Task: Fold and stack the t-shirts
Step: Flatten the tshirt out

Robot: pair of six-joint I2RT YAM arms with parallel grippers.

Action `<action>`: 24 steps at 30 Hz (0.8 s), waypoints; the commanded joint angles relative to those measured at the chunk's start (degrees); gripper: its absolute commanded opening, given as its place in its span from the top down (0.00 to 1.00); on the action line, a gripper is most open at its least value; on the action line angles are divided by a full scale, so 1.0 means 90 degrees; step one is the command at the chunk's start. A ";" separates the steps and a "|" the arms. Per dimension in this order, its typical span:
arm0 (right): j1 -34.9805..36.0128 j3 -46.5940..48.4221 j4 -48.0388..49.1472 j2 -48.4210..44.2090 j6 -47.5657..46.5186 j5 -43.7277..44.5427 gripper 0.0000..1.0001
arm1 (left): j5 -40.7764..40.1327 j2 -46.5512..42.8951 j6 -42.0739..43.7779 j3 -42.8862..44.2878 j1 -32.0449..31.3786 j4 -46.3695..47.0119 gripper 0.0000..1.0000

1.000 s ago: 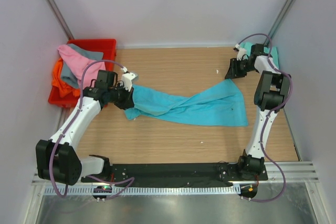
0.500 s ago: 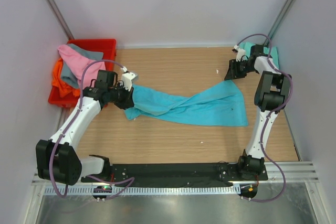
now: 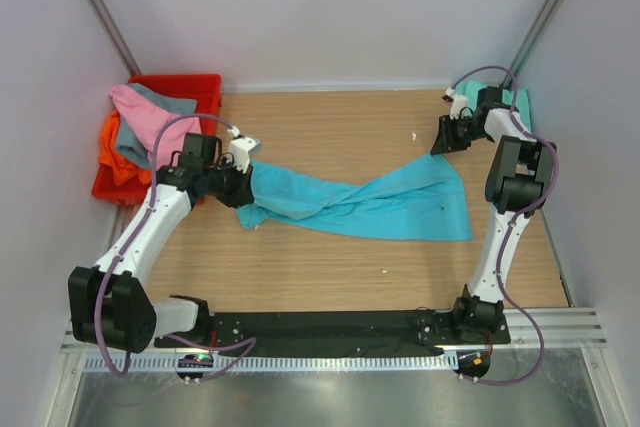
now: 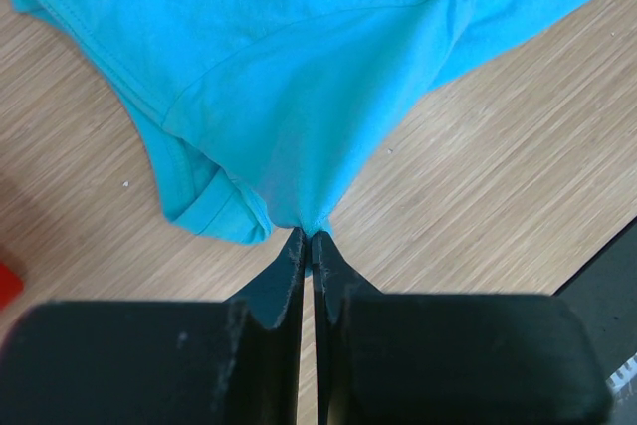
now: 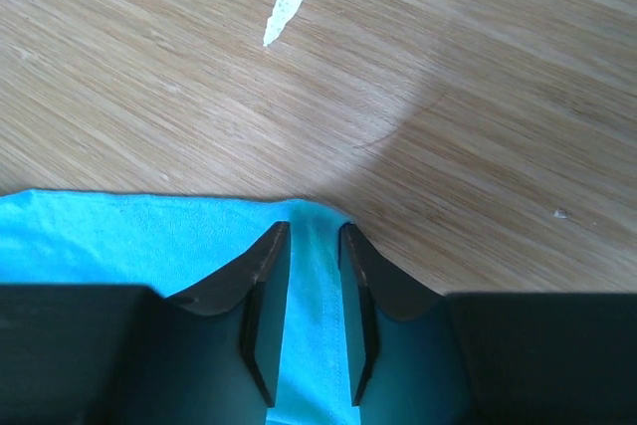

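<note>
**A:** A wooden tabletop (image 3: 330, 127), closed in by pale grey panels. How do the claws stand?

**B:** The left claw (image 4: 309, 236) is clenched on a pinched tip of the turquoise t-shirt (image 3: 380, 202). That shirt lies stretched and rumpled across the middle of the tabletop. The right claw (image 5: 311, 231) stands parted over the shirt's far right edge, with flat cloth showing in the gap. I cannot tell whether its fingers touch the cloth.

**A:** What is hidden?

**B:** The mint-teal t-shirt (image 3: 523, 107) in the far right corner is mostly behind the right arm. At the red crate (image 3: 195, 83), far left, the pink t-shirt (image 3: 140, 117) drapes over the grey t-shirt (image 3: 170, 104) and the orange t-shirt (image 3: 113, 147). Their shapes are hard to make out.

**A:** And the count?

**B:** Five shirts: one spread out, one by the right arm, three at the crate. Two claws and one crate. One white scrap (image 5: 284, 4) lies on the wood just beyond the right claw.
</note>
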 commanded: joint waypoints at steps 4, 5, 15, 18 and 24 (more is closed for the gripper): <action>-0.0015 -0.0385 -0.0569 0.0315 -0.0020 0.0816 0.79 | 0.0044 -0.0100 -0.0079 -0.0026 0.0107 0.0220 0.95; -0.0025 -0.0376 -0.0578 0.0315 -0.0001 0.0816 0.80 | 0.0044 -0.0100 -0.0069 -0.0016 0.0117 0.0230 0.95; -0.0074 -0.0844 -0.0189 -0.0942 0.0058 0.1030 0.99 | -0.0346 -0.0022 -0.0059 0.0460 0.0156 0.0201 0.96; -0.0084 -0.0952 -0.0139 -0.1987 0.0068 0.1206 0.99 | -0.0474 0.0221 0.0028 0.1161 0.0156 0.0045 0.96; -0.0113 -0.0825 0.0027 -0.3802 0.0263 0.1352 0.99 | -0.0376 0.1138 0.0019 0.3415 0.0146 -0.0570 1.00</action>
